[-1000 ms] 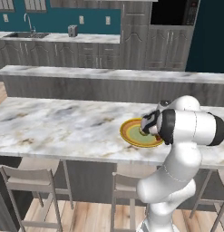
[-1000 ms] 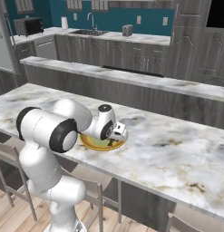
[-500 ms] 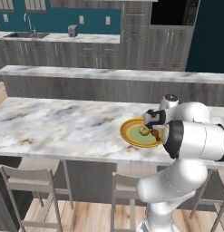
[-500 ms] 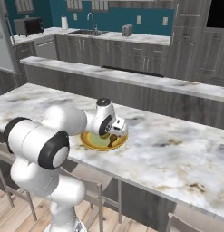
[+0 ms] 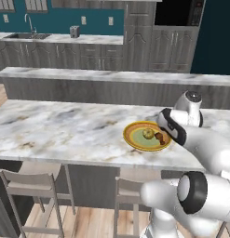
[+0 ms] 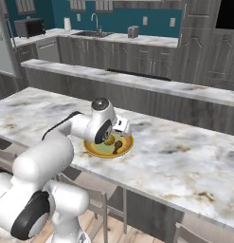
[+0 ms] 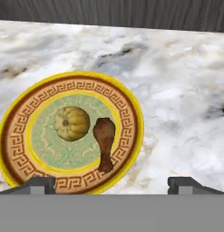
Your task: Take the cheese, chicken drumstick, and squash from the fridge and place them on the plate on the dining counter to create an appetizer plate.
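Observation:
The plate [image 7: 22, 118] lies on the dining counter [image 7: 186, 90], golden with an orange-brown patterned rim and a green centre. On it rest the squash [image 7: 71, 123] and, just right of it, the chicken drumstick [image 7: 104, 142], bone end toward the rim. My gripper [image 7: 113, 185] hovers above the plate's near edge, open, with nothing between its fingertips. From the base views the plate [image 5: 131, 135] [image 6: 92, 151] carries the squash [image 5: 147, 134] [image 6: 109, 140] and the drumstick [image 5: 159, 137] [image 6: 118, 145], with my hand right over them. The cheese is out of view.
A raised grey ledge [image 5: 111, 76] runs behind the dining counter [image 5: 65, 130]. Grey stools [image 5: 30, 183] stand along its near side. The far counter holds a sink [image 6: 92, 33] and a toaster [image 6: 133, 31]. A pale tall panel [image 6: 1, 47] at the left edge could be the fridge; I cannot tell.
The gripper has gone from nearly closed to open, leaving the drumstick lying on the plate beside the squash. The arm's elbow has swung round while the hand stayed over the plate.

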Available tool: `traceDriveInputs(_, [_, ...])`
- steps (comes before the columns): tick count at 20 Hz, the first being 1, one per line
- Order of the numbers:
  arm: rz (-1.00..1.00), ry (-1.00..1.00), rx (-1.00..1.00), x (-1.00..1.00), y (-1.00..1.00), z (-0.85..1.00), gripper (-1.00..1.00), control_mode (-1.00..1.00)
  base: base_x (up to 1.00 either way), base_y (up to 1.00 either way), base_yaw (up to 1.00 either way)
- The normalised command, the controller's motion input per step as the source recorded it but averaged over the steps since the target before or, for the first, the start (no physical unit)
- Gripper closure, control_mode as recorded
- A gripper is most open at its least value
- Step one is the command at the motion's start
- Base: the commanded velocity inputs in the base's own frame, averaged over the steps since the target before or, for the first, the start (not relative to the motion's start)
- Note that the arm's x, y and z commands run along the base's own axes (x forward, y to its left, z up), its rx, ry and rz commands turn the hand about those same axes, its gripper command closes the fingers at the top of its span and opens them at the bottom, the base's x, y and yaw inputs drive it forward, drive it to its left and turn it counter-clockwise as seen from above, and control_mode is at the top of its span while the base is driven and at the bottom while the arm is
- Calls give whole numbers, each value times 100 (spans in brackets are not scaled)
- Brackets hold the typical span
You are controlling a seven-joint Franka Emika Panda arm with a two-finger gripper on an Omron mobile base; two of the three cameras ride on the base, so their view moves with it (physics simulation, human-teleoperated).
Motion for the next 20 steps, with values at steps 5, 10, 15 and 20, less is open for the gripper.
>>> traceDriveInputs(5, [3,-7,-2,-56,1,85,-100,-100,0,0,0])
traceDriveInputs(10, [2,-2,-5,-60,17,75,-100,-100,0,0,0])
traceDriveInputs(15, [1,0,-10,-73,40,36,-100,-100,0,0,0])
traceDriveInputs(20, [2,0,-12,-83,43,12,-100,-100,0,0,0])
